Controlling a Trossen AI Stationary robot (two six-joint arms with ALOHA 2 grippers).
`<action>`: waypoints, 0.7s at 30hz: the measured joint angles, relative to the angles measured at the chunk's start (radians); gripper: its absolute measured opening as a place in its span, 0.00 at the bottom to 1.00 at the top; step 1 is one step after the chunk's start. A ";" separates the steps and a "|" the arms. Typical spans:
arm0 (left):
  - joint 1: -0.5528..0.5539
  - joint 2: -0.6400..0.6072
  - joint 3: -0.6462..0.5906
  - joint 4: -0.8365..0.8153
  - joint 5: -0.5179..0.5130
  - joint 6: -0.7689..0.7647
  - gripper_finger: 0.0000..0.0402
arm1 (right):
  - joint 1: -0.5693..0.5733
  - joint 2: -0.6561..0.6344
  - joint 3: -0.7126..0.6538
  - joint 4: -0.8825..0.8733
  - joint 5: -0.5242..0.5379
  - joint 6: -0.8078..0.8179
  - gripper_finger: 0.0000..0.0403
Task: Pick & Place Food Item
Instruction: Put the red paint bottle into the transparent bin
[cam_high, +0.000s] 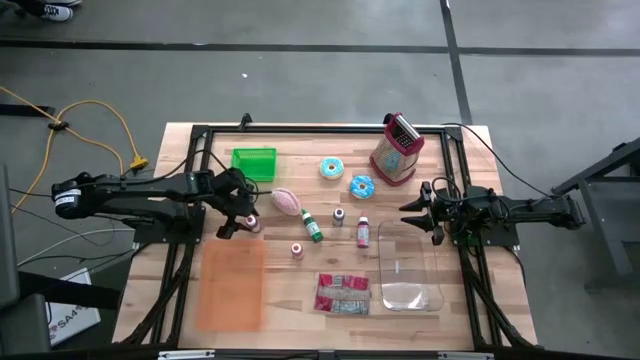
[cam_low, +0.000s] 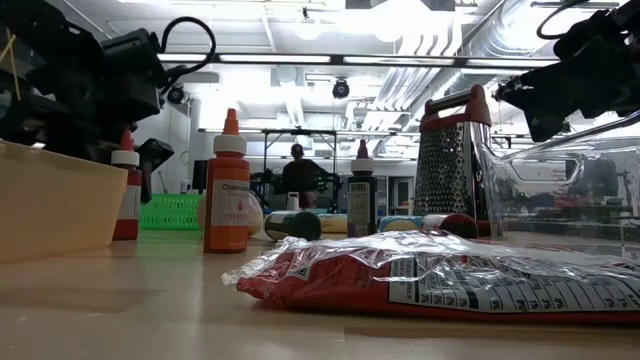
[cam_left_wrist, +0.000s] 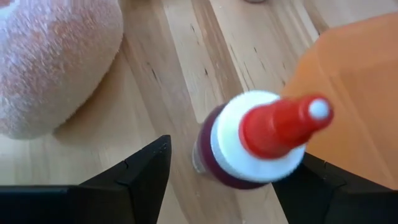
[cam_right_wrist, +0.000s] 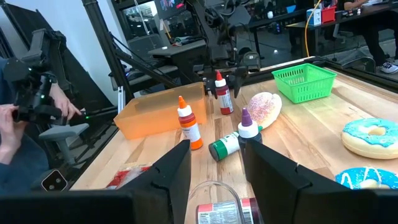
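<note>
High view, left claw (cam_high: 240, 222): it is seen over the small red-capped sauce bottle (cam_high: 250, 222), which stands upright just beside the translucent orange plastic bin (cam_high: 231, 288) on the pale wooden slatted worktop (cam_high: 470, 310).
High view, right claw (cam_high: 428, 211): it is held idle above the far end of the clear plastic tray (cam_high: 412, 270), well apart from the bottle.
High view, other items: a pink sprinkled pastry (cam_high: 286, 200) lies just beyond the left claw, and a green mesh basket (cam_high: 254, 162) sits farther off.
Low view, surface: a crinkled red snack packet (cam_low: 440, 280) lies in front on the worktop; an orange-capped bottle (cam_low: 227, 185) and a steel box grater (cam_low: 449, 160) stand behind it.
Low view, room: an open workshop with ceiling ducts is seen, and a person is seated far back.
Left wrist view, claw state: the fingers (cam_left_wrist: 134, 180) are set apart on either side of the bottle, with a gap visible on one side, so no clamp is judged yet.
Left wrist view, step in hand: the bottle should be centred between the fingers and gripped at its body, below the white collar, so it is not tipped against the bin.
Right wrist view, claw state: the right claw's fingers (cam_right_wrist: 171, 177) are seen apart, with nothing between them.
Right wrist view, room: a person's hands on a control device are visible beyond the worktop edge.
</note>
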 joint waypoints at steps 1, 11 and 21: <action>0.000 0.000 0.000 0.000 0.009 0.000 0.61 | 0.000 0.000 0.000 0.000 0.000 0.000 0.35; -0.021 0.001 0.000 0.003 0.033 -0.009 0.61 | 0.000 0.000 0.000 0.000 0.000 0.000 0.35; -0.051 0.001 0.000 0.007 0.012 0.003 0.56 | 0.000 0.000 0.000 0.000 0.000 0.000 0.35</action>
